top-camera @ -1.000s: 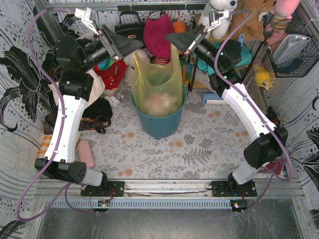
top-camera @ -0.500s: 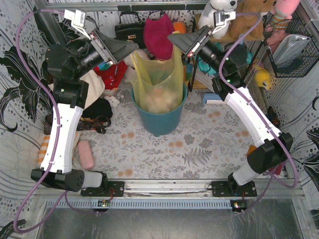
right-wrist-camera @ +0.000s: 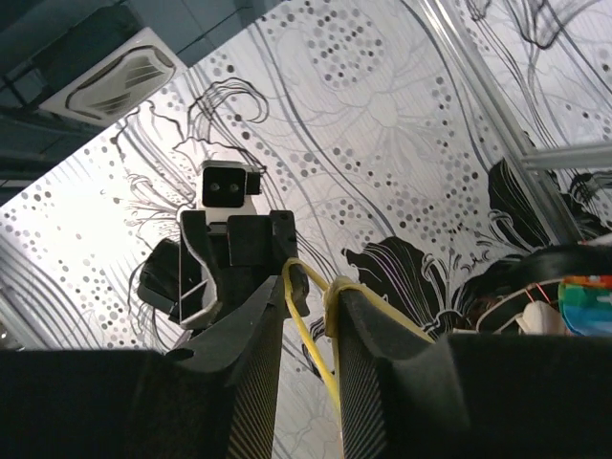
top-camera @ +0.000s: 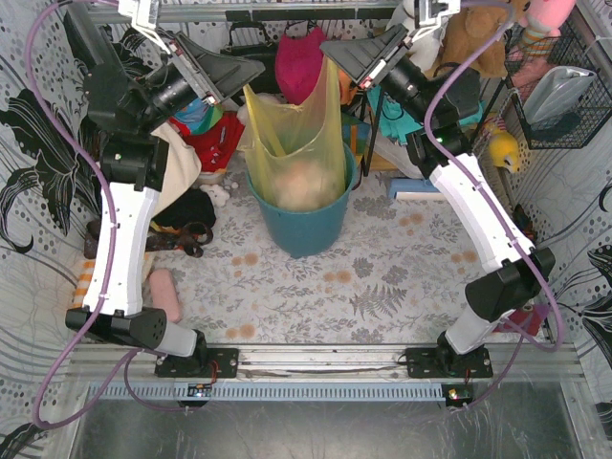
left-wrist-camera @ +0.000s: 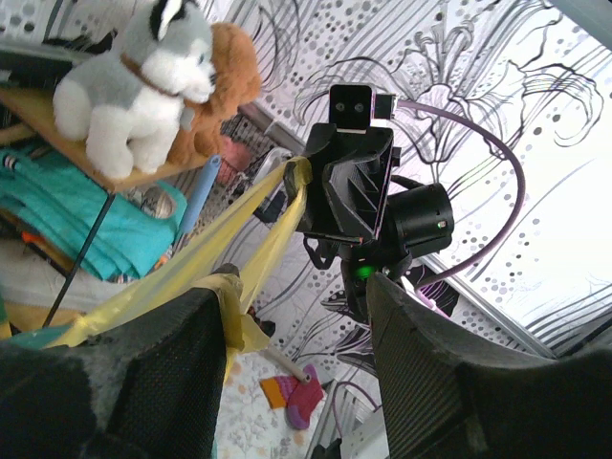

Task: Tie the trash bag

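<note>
The yellow-green trash bag (top-camera: 298,158) stands in the teal bin (top-camera: 304,234), with pale crumpled paper showing through it. Its two handles are drawn upward. My left gripper (top-camera: 251,73) is up at the bag's left handle. In the left wrist view that gripper (left-wrist-camera: 301,287) is open wide, with the yellow handle (left-wrist-camera: 234,311) draped over its left fingertip only. My right gripper (top-camera: 331,52) is at the right handle. In the right wrist view it (right-wrist-camera: 311,287) stands narrowly open, the handle (right-wrist-camera: 332,287) looped over its right fingertip and a strand hanging loose in the gap.
Behind the bin lie a magenta hat (top-camera: 301,67), a black handbag (top-camera: 247,43) and plush toys (left-wrist-camera: 143,86). A cream tote (top-camera: 177,167) lies left, a pink roll (top-camera: 164,293) on the mat, a wire basket (top-camera: 559,91) at right.
Both grippers have risen and moved back, drawing the bag's handles higher and stretching the bag taller. The jaws stand much as before.
</note>
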`<control>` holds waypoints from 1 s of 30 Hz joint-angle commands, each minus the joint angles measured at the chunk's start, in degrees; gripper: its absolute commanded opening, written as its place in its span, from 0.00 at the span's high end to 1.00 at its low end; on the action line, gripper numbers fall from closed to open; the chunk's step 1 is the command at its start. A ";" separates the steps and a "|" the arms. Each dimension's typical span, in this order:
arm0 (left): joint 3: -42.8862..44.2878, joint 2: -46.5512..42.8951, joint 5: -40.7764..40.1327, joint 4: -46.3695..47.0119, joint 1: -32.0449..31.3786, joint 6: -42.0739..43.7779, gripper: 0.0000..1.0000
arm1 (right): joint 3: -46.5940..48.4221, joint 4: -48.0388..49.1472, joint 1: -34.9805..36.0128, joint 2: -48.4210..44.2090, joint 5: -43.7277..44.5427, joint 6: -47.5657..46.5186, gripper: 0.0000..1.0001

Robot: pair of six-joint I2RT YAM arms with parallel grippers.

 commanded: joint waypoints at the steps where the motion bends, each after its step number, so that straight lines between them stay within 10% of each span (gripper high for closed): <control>1: -0.84 -1.71 0.72 2.02 0.51 0.39 0.36 | 0.15 1.11 0.20 -1.50 -0.97 -1.32 0.73; 10: -12.05 -4.53 2.65 -2.22 0.56 4.68 0.35 | -13.42 0.13 0.21 -6.63 0.10 -3.78 0.73; 30: 4.65 -9.58 -10.47 -38.35 0.66 26.71 0.30 | -2.00 -26.87 0.23 -10.60 0.09 -32.60 0.50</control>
